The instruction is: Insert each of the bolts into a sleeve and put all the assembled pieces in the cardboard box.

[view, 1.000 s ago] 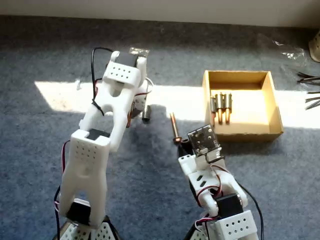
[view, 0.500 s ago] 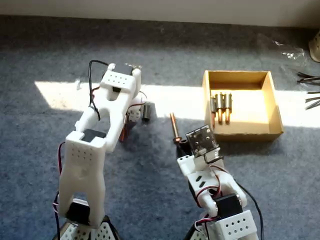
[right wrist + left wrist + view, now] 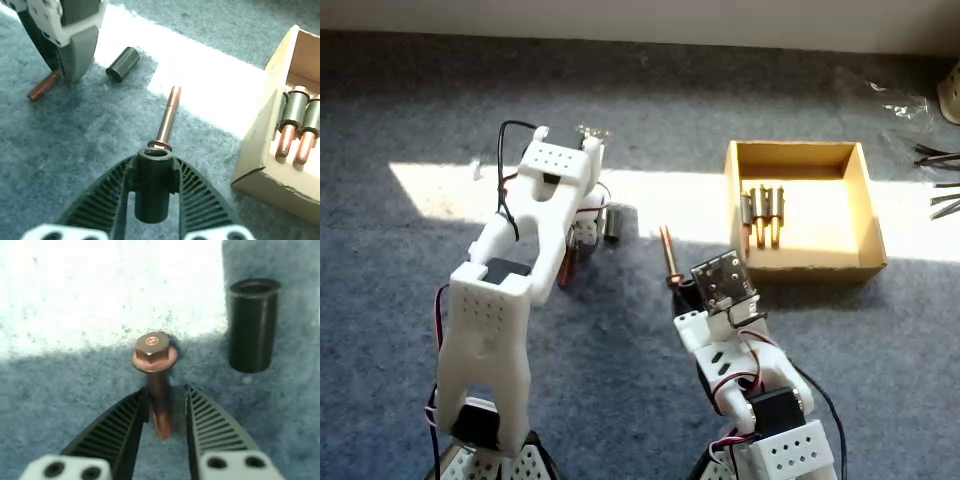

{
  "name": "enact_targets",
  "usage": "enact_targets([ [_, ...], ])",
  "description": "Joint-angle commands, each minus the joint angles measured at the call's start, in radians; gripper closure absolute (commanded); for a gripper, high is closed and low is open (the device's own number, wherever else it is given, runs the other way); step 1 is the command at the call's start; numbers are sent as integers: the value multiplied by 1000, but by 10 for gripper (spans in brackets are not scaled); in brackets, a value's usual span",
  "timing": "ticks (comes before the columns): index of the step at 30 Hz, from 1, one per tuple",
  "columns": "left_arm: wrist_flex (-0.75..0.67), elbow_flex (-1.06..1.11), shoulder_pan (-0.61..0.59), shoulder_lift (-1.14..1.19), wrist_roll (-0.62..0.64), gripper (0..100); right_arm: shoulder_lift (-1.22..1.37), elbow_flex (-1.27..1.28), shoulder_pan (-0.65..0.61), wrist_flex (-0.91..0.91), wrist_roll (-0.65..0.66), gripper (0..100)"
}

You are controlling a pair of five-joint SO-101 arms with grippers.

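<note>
Nearest my station, the right hand (image 3: 155,165) is clamped around a black sleeve (image 3: 152,195), its open mouth facing away from the arm. Just beyond that mouth a long copper bolt (image 3: 167,112) lies on the grey carpeted table (image 3: 620,380), head end at the sleeve's rim; I cannot tell whether the two touch. Farther out, the left hand (image 3: 166,390) is down at a second copper bolt (image 3: 154,354). Its fingers are parted on either side of the shank, one against it and a clear gap at the other. A loose black sleeve (image 3: 252,325) lies just beside that bolt, at the edge of the sunlit strip. Off to the right, the cardboard box (image 3: 820,272) holds three assembled pieces (image 3: 761,215) side by side.
</note>
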Motion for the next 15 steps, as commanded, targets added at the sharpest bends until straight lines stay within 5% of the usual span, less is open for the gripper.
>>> enact_targets([
  [1, -11, -7, -8, -67, -11, 875, -10, -12, -10, -2, 14, 994],
  [15, -91, -113, -24, -58, -12, 915, -10, -12, -10, -1, 14, 994],
])
